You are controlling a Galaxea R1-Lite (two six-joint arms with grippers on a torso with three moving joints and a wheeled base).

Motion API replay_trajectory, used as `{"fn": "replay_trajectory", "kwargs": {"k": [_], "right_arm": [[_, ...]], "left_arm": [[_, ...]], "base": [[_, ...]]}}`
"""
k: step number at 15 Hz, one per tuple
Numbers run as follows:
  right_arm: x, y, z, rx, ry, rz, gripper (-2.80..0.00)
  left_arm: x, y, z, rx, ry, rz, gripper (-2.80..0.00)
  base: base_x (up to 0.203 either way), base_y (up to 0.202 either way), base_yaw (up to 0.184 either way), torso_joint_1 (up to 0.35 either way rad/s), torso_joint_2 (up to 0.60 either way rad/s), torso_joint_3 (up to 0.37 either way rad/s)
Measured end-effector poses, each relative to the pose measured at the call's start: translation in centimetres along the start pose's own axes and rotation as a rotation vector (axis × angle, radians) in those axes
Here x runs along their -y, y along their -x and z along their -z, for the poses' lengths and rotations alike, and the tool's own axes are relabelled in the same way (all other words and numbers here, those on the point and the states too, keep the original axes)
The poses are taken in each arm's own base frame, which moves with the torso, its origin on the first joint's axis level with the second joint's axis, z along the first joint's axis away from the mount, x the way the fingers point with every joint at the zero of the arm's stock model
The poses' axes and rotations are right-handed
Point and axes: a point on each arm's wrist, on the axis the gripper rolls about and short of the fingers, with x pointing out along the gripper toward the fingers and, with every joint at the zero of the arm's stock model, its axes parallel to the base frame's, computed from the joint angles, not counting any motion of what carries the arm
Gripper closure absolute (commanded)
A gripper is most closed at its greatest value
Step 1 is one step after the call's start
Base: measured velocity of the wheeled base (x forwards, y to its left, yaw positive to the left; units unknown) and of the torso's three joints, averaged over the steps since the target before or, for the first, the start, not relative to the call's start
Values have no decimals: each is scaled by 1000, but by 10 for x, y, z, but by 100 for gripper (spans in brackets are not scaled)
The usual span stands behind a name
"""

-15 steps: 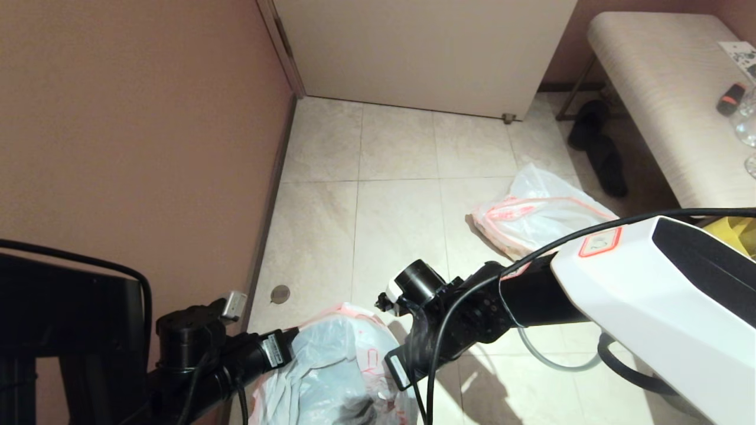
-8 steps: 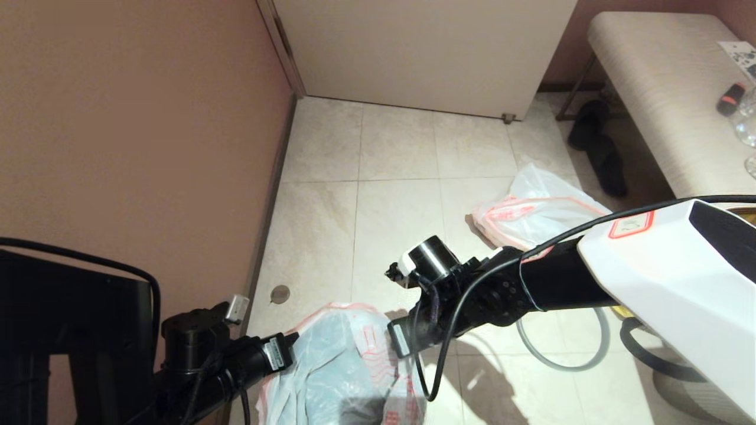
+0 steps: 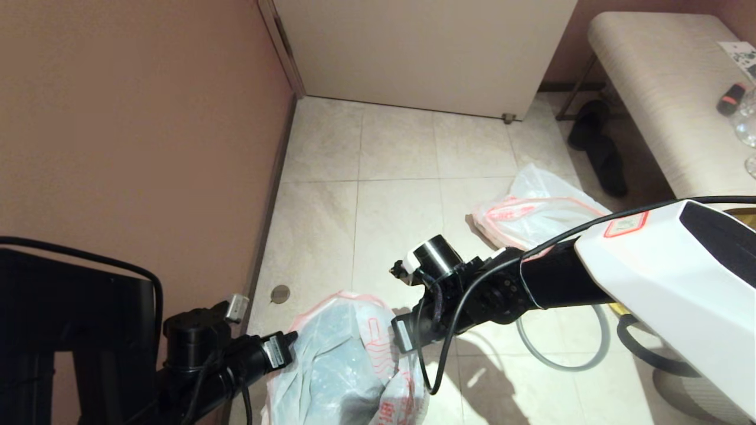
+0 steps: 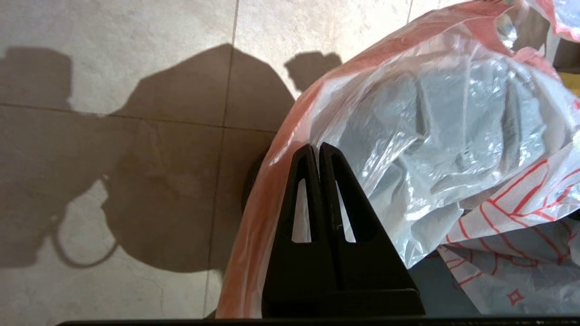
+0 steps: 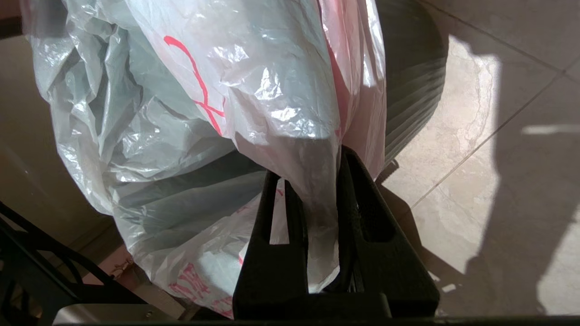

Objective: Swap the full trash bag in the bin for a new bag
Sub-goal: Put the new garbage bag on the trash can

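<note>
The new bag (image 3: 336, 360), thin white plastic with a pink-red hem and red print, is stretched between both grippers at the bottom of the head view. Only plastic shows in it. My left gripper (image 4: 316, 147) is shut on its pink hem (image 4: 290, 131). My right gripper (image 5: 310, 163) is shut on a bunched fold of the opposite edge (image 5: 312, 190). The black ribbed bin (image 5: 412, 81) stands right behind and under the bag. Its grey hoop (image 3: 558, 363) lies apart on the floor to the right. A second like bag (image 3: 534, 212) lies on the tiles farther off; I cannot make out its contents.
A brown wall (image 3: 147, 147) runs close along the left. A pale door (image 3: 425, 53) closes the far end. A cushioned bench (image 3: 661, 88) stands at the right, with black slippers (image 3: 596, 147) beside its leg. Bare tiles (image 3: 396, 177) lie between the bags and the door.
My right gripper has moved slightly to the right with the bag's edge, pulling the bag's mouth wider. The left gripper has shifted only slightly and keeps its hold.
</note>
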Motion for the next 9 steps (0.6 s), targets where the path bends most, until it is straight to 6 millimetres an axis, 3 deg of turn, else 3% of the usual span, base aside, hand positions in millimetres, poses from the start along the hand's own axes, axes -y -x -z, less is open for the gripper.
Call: {"fn": "replay_trajectory", "kwargs": {"k": [9], "right_arm": [[15,-29,-6,85,30,-61,0]], "left_arm": [[-18,-38,-2,71,-14,-144,0]], "base": [[0,0,0,0,0,0]]}}
